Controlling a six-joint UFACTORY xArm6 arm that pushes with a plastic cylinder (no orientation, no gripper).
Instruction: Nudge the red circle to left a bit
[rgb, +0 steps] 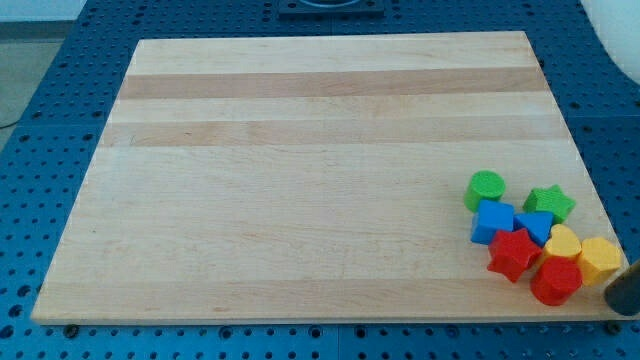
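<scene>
The red circle (556, 281) lies near the board's bottom right corner, at the bottom of a tight cluster of blocks. It touches the red star (513, 253) on its left, the yellow heart (562, 242) above it and the yellow hexagon (599, 259) on its upper right. My tip (620, 302) shows as a dark shape at the view's right edge, just right of the red circle and below the yellow hexagon, with a small gap to the circle.
The cluster also holds a green circle (486, 188), a green star (549, 203), a blue cube (493, 221) and a blue triangle (535, 226). The wooden board (300, 180) rests on a blue perforated table (60, 120); the board's right edge runs close by the cluster.
</scene>
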